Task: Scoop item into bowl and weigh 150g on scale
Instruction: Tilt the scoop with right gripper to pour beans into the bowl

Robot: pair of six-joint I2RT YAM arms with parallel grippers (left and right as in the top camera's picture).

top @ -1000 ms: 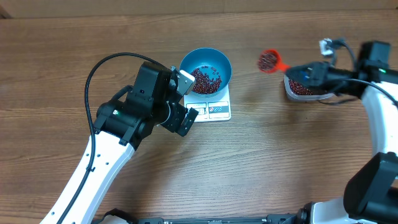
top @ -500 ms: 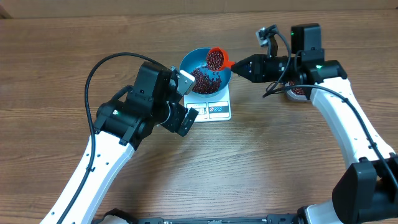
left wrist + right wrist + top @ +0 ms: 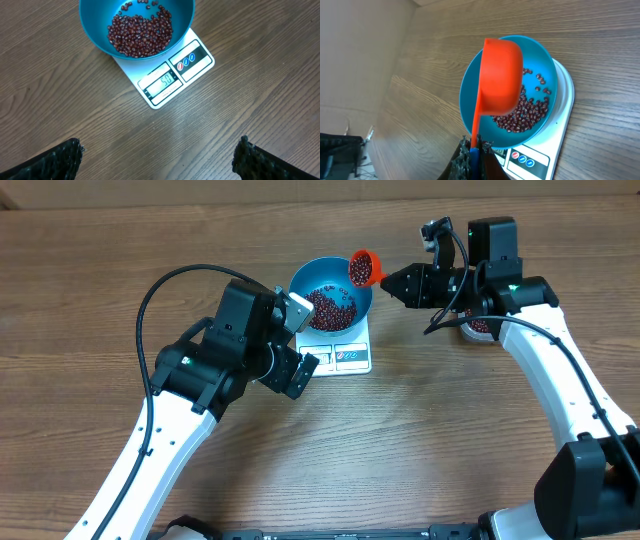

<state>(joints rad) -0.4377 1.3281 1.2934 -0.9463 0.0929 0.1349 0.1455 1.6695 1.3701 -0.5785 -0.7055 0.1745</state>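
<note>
The blue bowl stands on the white scale and holds a heap of dark red beans. My right gripper is shut on the handle of an orange scoop, which is tipped at the bowl's right rim. In the right wrist view the scoop's back faces me above the bowl and the beans; the gripper pinches the handle. My left gripper stands open beside the scale's left edge. Its view looks down on the bowl, beans and scale display.
A clear tub with more beans sits behind my right arm, mostly hidden by it. The left arm's black cable loops over the table at the left. Bare wooden tabletop lies in front of the scale.
My right gripper carried the loaded scoop from the tub leftward to the bowl. In the last half second the scoop tipped and drew back to the bowl's right rim. The left arm stayed still.
</note>
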